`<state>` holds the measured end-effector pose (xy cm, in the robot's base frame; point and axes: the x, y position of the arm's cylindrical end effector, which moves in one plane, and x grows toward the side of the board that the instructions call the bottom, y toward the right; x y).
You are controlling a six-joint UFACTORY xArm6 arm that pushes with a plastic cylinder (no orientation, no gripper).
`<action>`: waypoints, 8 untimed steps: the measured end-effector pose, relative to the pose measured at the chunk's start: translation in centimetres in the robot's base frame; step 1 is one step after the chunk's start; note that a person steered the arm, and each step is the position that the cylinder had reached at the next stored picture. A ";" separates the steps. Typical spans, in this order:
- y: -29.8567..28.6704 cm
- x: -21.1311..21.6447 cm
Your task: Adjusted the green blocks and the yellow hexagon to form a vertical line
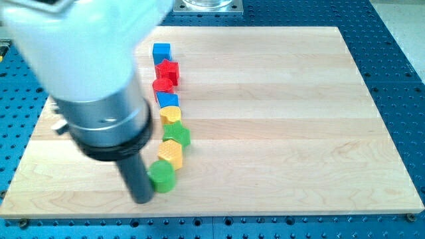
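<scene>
A green round block (162,176) lies lowest in a column of blocks left of the board's middle. Just above it sits the yellow hexagon (170,153), and above that a green star (176,135). The three touch or nearly touch and lean slightly to the view's left going down. My tip (143,198) rests on the board just left of the green round block, touching or almost touching its left side. The large arm body hides the board's upper left.
The column goes on upward with a yellow heart-like block (170,115), a blue block (168,100), a red round block (163,85), a red star (168,70) and a blue cube (161,51). The wooden board (285,119) lies on a blue perforated table.
</scene>
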<state>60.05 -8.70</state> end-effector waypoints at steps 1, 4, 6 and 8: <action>-5.5 -0.4; -10.9 -25.2; -6.6 -40.9; 8.0 -34.6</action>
<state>25.48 -0.72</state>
